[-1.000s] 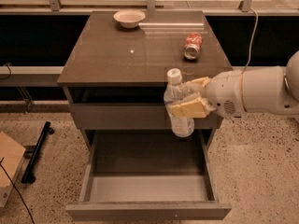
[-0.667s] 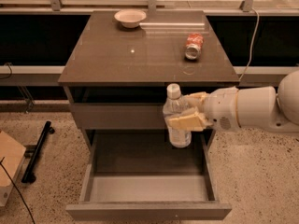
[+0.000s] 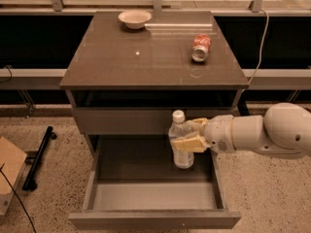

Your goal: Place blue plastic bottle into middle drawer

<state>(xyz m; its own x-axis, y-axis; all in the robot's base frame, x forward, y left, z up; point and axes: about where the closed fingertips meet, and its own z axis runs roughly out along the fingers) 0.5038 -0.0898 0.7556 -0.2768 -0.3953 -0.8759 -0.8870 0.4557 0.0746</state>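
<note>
The gripper (image 3: pixel 188 134) is reaching in from the right, closed around the blue plastic bottle (image 3: pixel 182 156) at mid-body. The bottle is hanging upright, long axis vertical, over the far right part of the open middle drawer (image 3: pixel 146 196).

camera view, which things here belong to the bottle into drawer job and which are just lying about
In the job: blue plastic bottle, upright over the open middle drawer; claw, shut on the bottle, reaching in from the right.
Lying about: red soda can on its side and white bowl, both on the cabinet top; black pole on the floor, left.
</note>
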